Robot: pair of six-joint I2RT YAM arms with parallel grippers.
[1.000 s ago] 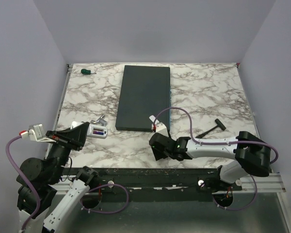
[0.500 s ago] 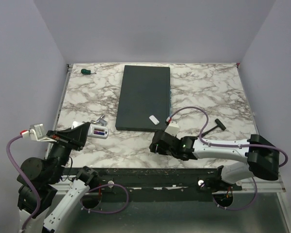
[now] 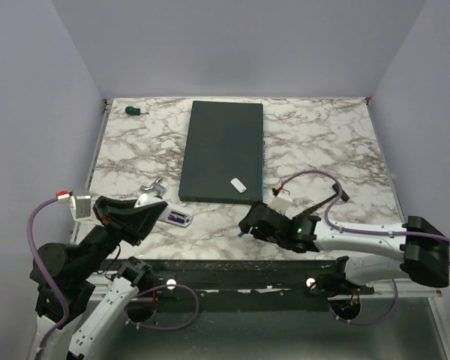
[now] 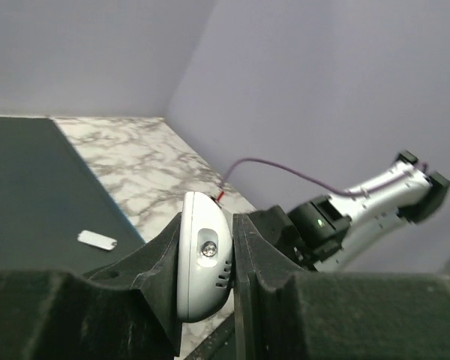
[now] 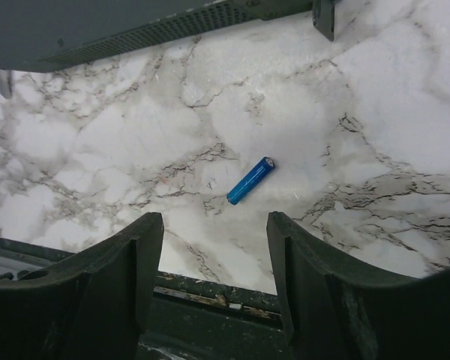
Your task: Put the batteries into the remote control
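Note:
The white remote control is gripped by my left gripper, which holds it off the table at the near left. A purple-blue battery shows in its bay. In the left wrist view the remote sits edge-on between the shut fingers of the left gripper. The blue battery lies loose on the marble near the front edge, just ahead of my right gripper, which is open and empty. In the top view the right gripper is low over the table beside this battery.
A large dark grey slab lies mid-table with the tiny white cover piece on its near end. A green-handled screwdriver is at the far left, a black T-shaped tool at the right, and a small silver object at the left.
My right gripper has risen a little near the slab, leaving the cover piece on it. My left gripper has moved right and nearer with the remote.

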